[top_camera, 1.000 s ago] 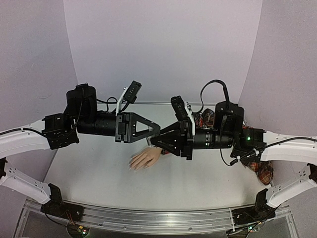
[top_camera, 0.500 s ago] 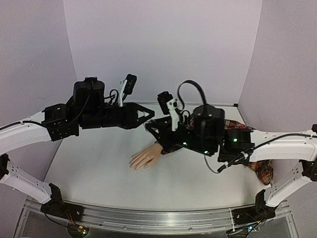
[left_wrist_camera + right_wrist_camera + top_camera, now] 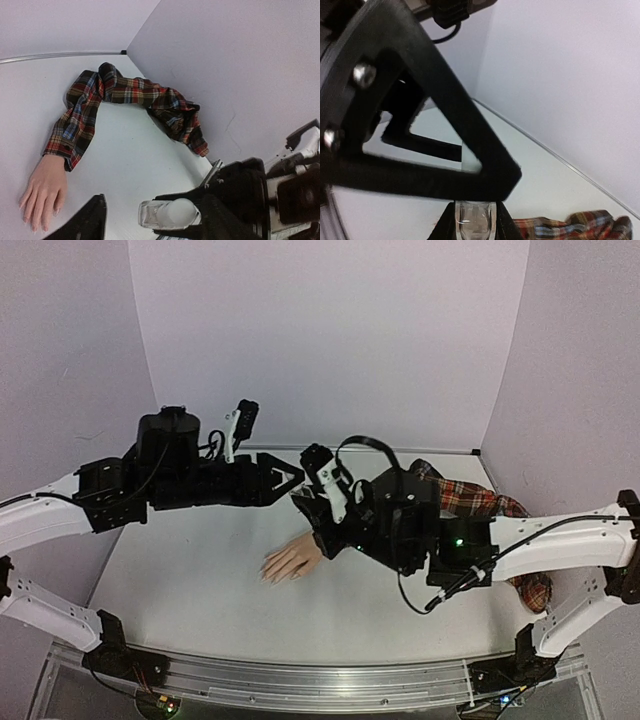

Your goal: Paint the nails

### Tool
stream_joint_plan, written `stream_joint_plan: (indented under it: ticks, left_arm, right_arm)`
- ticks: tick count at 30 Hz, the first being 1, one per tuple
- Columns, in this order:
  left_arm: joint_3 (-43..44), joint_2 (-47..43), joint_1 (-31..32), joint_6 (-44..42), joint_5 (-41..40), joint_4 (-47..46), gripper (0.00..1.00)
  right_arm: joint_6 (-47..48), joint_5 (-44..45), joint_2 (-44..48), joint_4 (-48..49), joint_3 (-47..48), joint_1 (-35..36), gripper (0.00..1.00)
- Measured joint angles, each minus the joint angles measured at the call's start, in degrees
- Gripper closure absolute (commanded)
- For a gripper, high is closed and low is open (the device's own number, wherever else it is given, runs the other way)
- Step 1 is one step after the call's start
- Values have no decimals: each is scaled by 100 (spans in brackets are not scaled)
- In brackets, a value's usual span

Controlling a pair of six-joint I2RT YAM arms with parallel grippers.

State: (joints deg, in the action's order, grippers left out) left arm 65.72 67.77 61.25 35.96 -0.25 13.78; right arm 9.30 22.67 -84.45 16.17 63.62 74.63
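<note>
The pale mannequin hand (image 3: 292, 560) lies palm down mid-table at the end of a red plaid sleeve (image 3: 470, 498). Its tiny nails (image 3: 33, 226) show at the fingertips in the left wrist view. My right gripper (image 3: 474, 210) is shut on a small clear bottle (image 3: 167, 214), which it holds in the air above and behind the hand with the white cap pointing at my left wrist. My left gripper (image 3: 157, 222) is open, its fingers (image 3: 92, 220) standing wide on either side of the cap without touching it. From above the two grippers (image 3: 298, 490) meet tip to tip and hide the bottle.
The plaid shirt (image 3: 172, 112) trails off to the back right corner, bunched against the right wall. Lilac walls (image 3: 330, 340) close the table at the back and on both sides. A metal rail (image 3: 300, 685) runs along the near edge.
Both grippers have shifted left and toward the back wall, still tip to tip. The right arm has swung round, uncovering the sleeve. My left jaws closed in and have spread wide again.
</note>
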Motion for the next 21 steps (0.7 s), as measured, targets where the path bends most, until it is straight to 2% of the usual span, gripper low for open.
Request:
stream_joint_plan:
  ticks: [4, 8, 11, 14, 21]
  left_arm:
    - [-535, -734, -67, -60, 551, -580, 21]
    - [-785, -1022, -106, -159, 1328, -1248, 29]
    - [-801, -930, -105, -202, 1816, -1572, 41]
    - [-801, -764, -104, -254, 2174, -1730, 52]
    - [-801, -507, -104, -295, 2704, -1803, 62]
  right_arm:
    - [-514, -1893, 676, -32, -345, -510, 100]
    - [-1061, -3506, 945, -28, -465, -954, 100]
    - [-1393, -4473, 959, -10, -464, -1095, 100]
    - [-1611, -5091, 956, -13, -461, -1108, 100]
    - [-1824, -5444, 939, -30, -446, -1112, 100]
